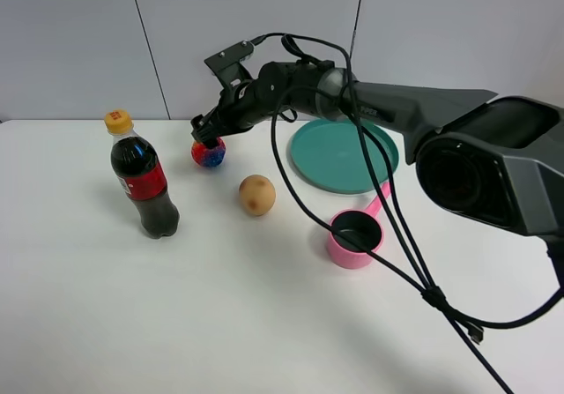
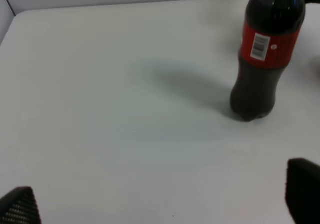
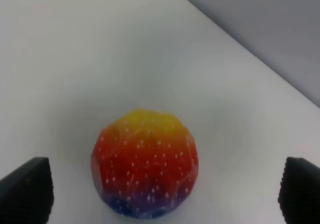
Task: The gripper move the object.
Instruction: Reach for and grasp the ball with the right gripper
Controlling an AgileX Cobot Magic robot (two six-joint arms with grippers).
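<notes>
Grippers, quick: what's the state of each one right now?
Left gripper: open, holding nothing.
Right gripper: open, straddling the tie-dye ball, not closed on it.

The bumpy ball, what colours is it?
The ball is yellow, then red, then blue-purple, speckled with white dots; clearest in the right wrist view.

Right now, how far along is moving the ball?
Approach looks done: the right pincer hangs open over the tie-dye ball, a finger on each side. In hand: the grasp, not yet closed. Left: lift and move; the ball rests on the table.
</notes>
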